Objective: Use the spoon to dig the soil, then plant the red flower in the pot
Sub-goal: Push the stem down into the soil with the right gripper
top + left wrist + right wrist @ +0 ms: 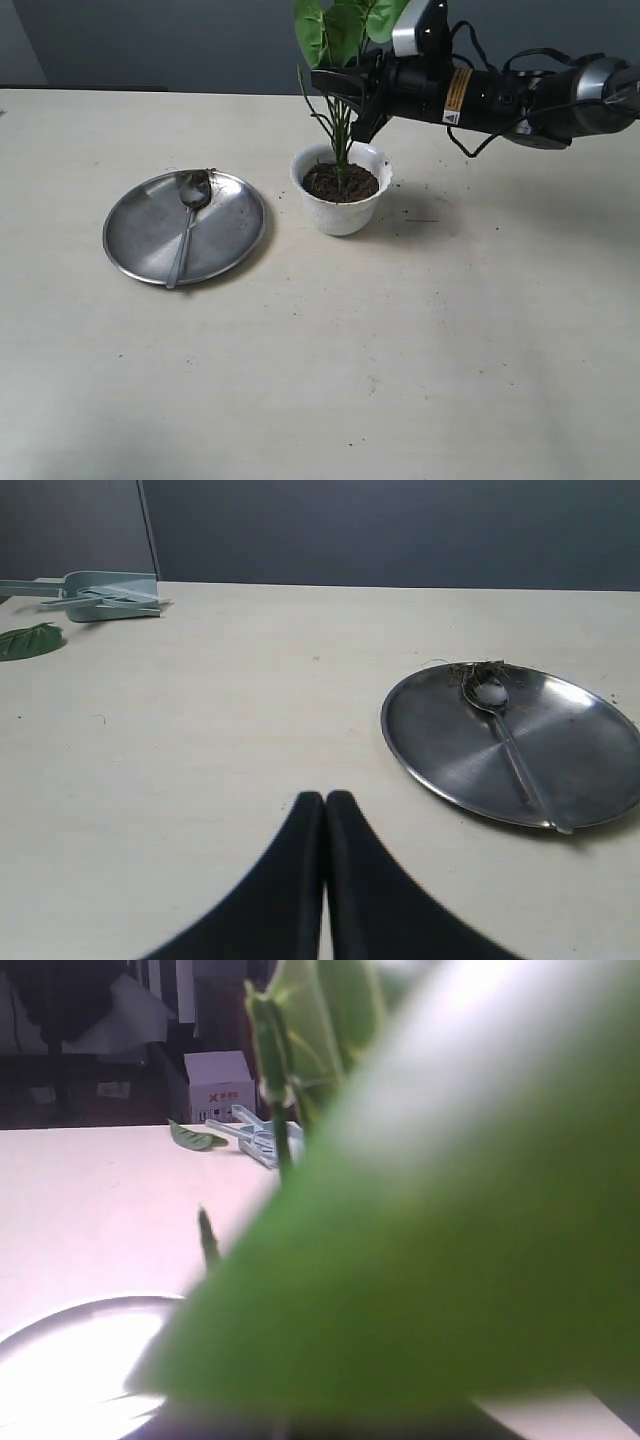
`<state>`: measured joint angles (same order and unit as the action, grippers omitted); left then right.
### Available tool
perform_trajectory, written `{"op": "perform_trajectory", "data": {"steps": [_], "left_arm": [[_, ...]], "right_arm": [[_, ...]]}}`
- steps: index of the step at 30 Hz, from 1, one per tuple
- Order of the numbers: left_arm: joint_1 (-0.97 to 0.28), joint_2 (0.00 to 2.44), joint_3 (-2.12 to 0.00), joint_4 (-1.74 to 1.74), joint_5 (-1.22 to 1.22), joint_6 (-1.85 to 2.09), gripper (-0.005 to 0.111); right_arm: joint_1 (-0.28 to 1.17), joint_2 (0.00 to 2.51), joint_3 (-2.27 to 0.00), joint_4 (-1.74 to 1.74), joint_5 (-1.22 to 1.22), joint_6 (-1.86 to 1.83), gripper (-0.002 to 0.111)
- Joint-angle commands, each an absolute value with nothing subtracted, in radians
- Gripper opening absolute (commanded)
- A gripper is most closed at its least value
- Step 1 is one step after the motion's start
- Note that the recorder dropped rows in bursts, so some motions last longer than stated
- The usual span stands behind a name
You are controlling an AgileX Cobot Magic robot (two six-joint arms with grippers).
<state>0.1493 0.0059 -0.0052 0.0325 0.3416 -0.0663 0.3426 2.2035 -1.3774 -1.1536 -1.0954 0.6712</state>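
The red flower (340,130) stands upright in the pot (341,215), its thin green stem and narrow grass-like blades rising out of the soil (340,183); broad green leaves spread above, and the top of the plant is cut off by the frame edge (so only green shows); the soil is dark brown and crumbly, filling the white, scallop-rimmed pot nearly to the lip; the pot sits on the pale worktop (400,350), a little above the middle of the exterior view. The black right jaws pinch the stem partway up, just under the leaves; the right arm (500,95) reaches in from the 3 o'clock side. At the pot's 9 o'clock, near but apart, lies a round steel plate (140,230); the spoon (187,225) rests in it, bowl toward 12 o'clock, handle toward 6 o'clock.

Only the left wrist view shows the left jaws, pressed together over bare worktop; it also shows fibrous crumbs around the spoon's bowl, and farther off a pale teal plastic tool (100,590) and a loose green leaf (28,640). The right wrist view is mostly filled by one blurred leaf close to the lens; past it stands a white box (218,1085), seen in no other view.
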Motion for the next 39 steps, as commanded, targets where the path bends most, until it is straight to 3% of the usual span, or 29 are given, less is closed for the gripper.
{"op": "perform_trajectory", "data": {"steps": [1,21,39], "left_arm": [[0.145,0.000,0.000,0.026,0.335,-0.067,0.000],[0.145,0.000,0.000,0.026,0.335,-0.067,0.000],[0.145,0.000,0.000,0.026,0.335,-0.067,0.000]], "right_arm": [[0.341,2.241,-1.382,-1.161,-1.140,0.700,-0.001],[0.339,2.257,-1.382,-1.321,-1.157,0.812,-0.001],[0.339,2.257,-1.380,-1.408,-1.025,0.867,-0.001]]}}
